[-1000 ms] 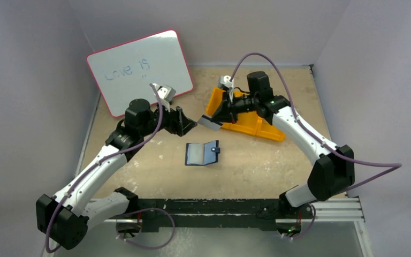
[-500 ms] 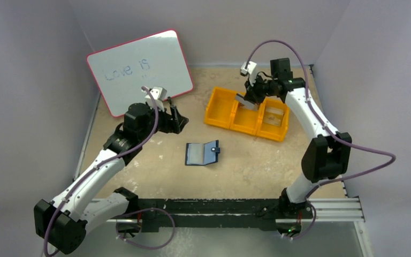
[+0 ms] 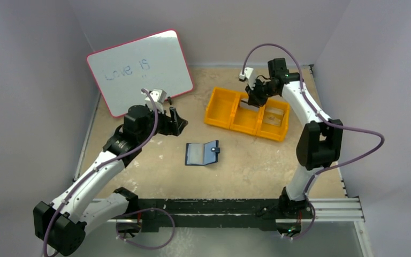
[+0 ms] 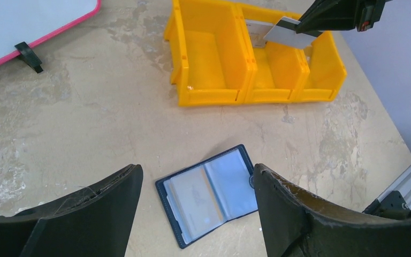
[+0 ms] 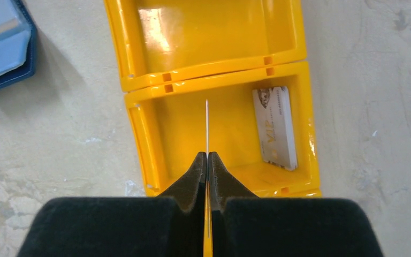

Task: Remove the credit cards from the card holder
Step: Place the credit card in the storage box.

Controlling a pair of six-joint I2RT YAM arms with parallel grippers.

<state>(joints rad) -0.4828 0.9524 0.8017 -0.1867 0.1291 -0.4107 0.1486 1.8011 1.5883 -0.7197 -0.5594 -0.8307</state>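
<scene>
The navy card holder (image 3: 202, 154) lies open on the table, with a pale card (image 4: 195, 199) showing in its left pocket. My left gripper (image 3: 177, 122) is open and empty, hovering above and behind the holder (image 4: 208, 195), which lies between its fingers (image 4: 197, 170) in the left wrist view. My right gripper (image 3: 254, 100) is shut on a credit card with a dark stripe (image 4: 286, 33). That card is seen edge-on (image 5: 207, 126) over the middle compartment of the tray. Another credit card (image 5: 276, 127) leans against the back wall of that same compartment.
The orange three-compartment tray (image 3: 220, 107) stands at the back right of the holder, with its rim below my right fingers (image 5: 139, 134). A pink-framed whiteboard (image 3: 139, 69) leans at the back left. A metal rail (image 3: 332, 206) runs along the near edge.
My right gripper has carried the card from near the left gripper back and right to over the tray. My left gripper has drawn back a little. The holder has not moved.
</scene>
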